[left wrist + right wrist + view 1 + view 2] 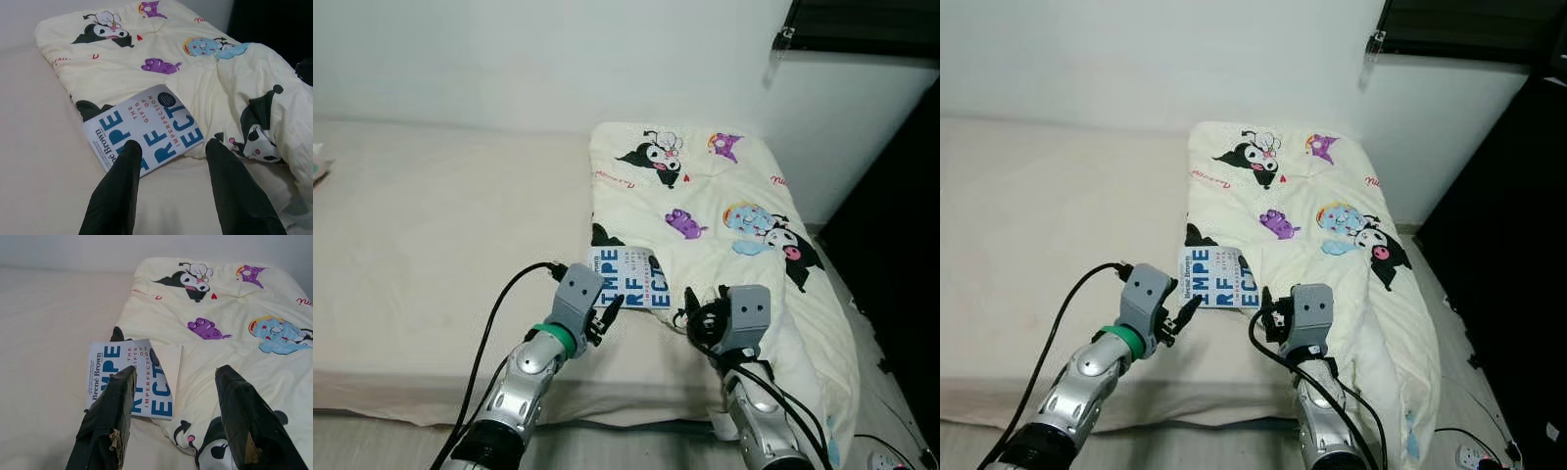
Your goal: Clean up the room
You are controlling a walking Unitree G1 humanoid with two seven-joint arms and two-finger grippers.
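The bed (431,225) spread wide beneath a pale sheet, and over its right side lay the cartoon-printed quilt (724,215), bunched and sliding off the mattress edge toward four o'clock. At the quilt's seven o'clock corner rested the book (628,277), a white paperback with blue lettering, face up, half on the quilt and half on the bare sheet, seemingly left out and the likeliest thing to tidy away. Both arms reached in from six o'clock toward it, probably so either could take it. The left pincer (173,191) hovered just short of the book's near edge, its fingers (117,191) spread apart and holding nothing. The right pincer (176,423) hung close at the book's four o'clock, likewise spread and empty, framing the cover and the quilt's edge between its tips.
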